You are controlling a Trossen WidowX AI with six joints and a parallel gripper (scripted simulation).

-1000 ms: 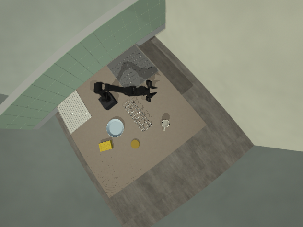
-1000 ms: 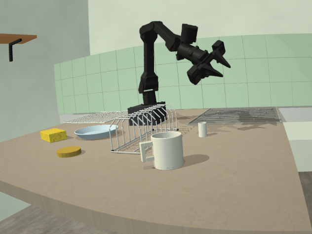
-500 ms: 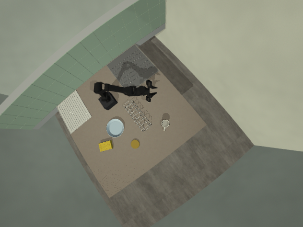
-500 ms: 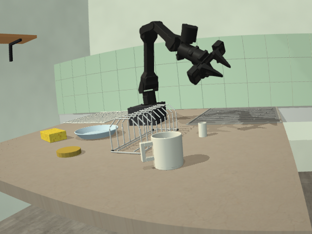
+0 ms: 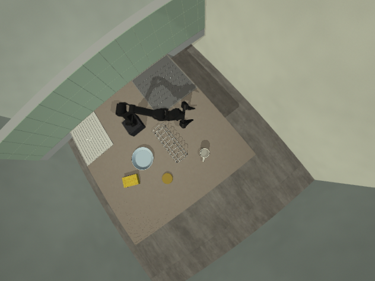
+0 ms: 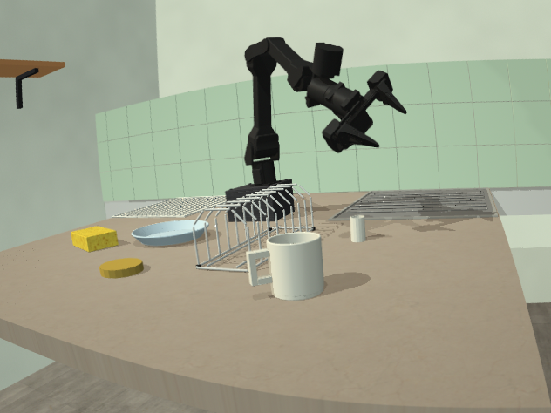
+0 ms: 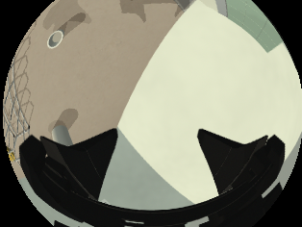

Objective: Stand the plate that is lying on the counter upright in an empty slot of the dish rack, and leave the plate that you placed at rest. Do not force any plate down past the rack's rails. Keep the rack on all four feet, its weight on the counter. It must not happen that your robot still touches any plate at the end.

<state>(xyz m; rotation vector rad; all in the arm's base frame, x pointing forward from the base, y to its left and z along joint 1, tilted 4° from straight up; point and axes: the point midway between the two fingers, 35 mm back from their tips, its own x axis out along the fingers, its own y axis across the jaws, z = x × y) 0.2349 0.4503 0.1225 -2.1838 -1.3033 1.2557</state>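
The black gripper [image 6: 391, 128] hangs high in the air, up above the counter to the right of the dish rack [image 6: 213, 267], and its two fingers [image 6: 393, 103] are spread very wide with nothing between them. The arm [image 6: 261, 133] stands on its black base [image 5: 135, 130] near the back edge of the counter [image 6: 400, 320], close to the green tiled wall [image 6: 445, 133]. The light blue plate [image 6: 166, 232] lies flat on the counter, face up, on the far side of the rack from the mug, near the middle of the counter in the top view [image 5: 142, 157]. It is just beside the rack but does not touch it. The wire rack stands on the counter in the middle, and every slot in it has no plate. A big cream mug [image 6: 295, 266] stands just in front of the rack's near end, with its handle pointing toward the rack. A small white cup [image 6: 357, 227] stands farther back, near the grey metal grate [image 6: 422, 203] in the back corner. A yellow sponge [image 6: 94, 238] and a flat round yellow disc [image 6: 121, 267] lie near the plate, on its side of the counter, toward the front edge. A white slatted mat [image 5: 91, 137] lies at the other back corner, next to the wall. In the wrist view the two finger tips stand far apart.
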